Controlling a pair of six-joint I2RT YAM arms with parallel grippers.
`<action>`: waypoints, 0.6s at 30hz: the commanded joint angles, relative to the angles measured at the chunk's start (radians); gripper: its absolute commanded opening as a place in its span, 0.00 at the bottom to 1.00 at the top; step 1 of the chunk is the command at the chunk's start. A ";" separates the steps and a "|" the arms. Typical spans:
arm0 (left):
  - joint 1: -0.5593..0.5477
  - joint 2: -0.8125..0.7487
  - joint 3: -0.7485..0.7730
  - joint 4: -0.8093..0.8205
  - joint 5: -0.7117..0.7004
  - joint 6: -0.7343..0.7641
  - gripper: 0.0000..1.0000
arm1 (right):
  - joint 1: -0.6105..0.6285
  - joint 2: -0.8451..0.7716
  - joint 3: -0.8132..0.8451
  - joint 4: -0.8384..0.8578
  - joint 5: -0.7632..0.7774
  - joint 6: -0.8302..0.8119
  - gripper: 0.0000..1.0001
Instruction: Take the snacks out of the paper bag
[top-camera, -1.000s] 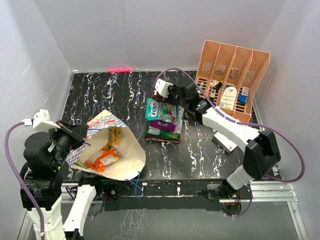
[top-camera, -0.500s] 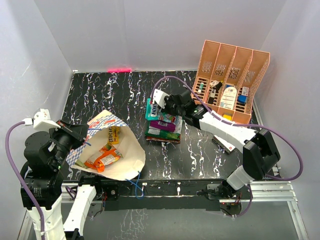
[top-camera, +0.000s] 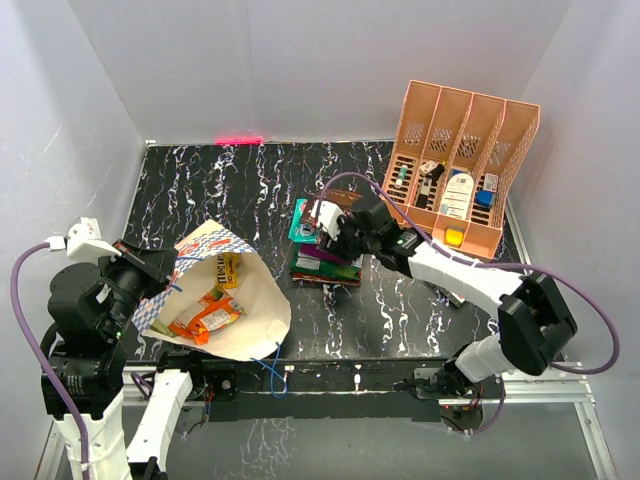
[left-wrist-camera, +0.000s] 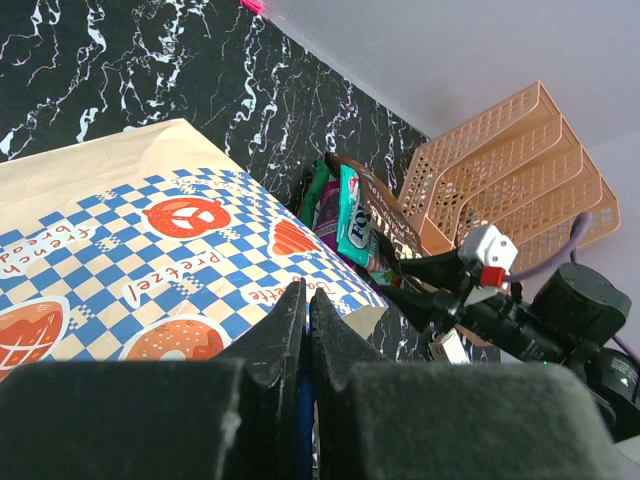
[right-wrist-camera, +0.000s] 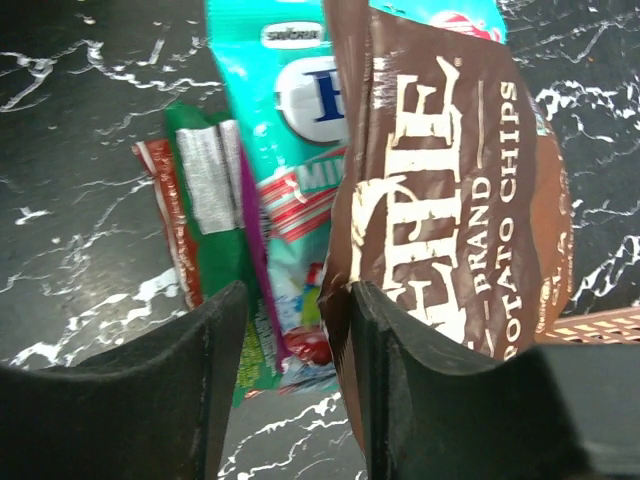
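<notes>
Hovering my right gripper (right-wrist-camera: 295, 295) above the snacks already on the table: jaws moderately spread, holding nothing. The red-brown glossy chip bag (right-wrist-camera: 450, 180) sits just beside one finger and the teal packet (right-wrist-camera: 290, 100) under the gap, both running lengthwise straight ahead of the fingers. My left gripper (left-wrist-camera: 305, 295) is pinched nearly closed on the blue cord handle of the checked cream paper bag (left-wrist-camera: 120, 200); orange wrappers (top-camera: 208, 315) lie inside.

Bright, even white light from above; shadows soft, faint. Small red glow at far edge of table (top-camera: 200, 180). Right pincer (right-wrist-camera: 292, 300) dark, blurred close-up; packets (right-wrist-camera: 300, 190) slightly soft.
</notes>
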 joint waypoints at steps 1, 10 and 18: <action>-0.005 0.001 -0.011 0.018 0.015 0.012 0.00 | 0.017 -0.092 -0.075 0.078 -0.097 0.075 0.51; -0.005 -0.043 -0.102 0.082 0.121 0.023 0.00 | 0.017 -0.038 -0.179 0.207 -0.151 0.144 0.54; -0.013 -0.095 -0.150 0.106 0.160 0.064 0.00 | 0.016 -0.146 -0.176 0.196 -0.230 0.143 0.55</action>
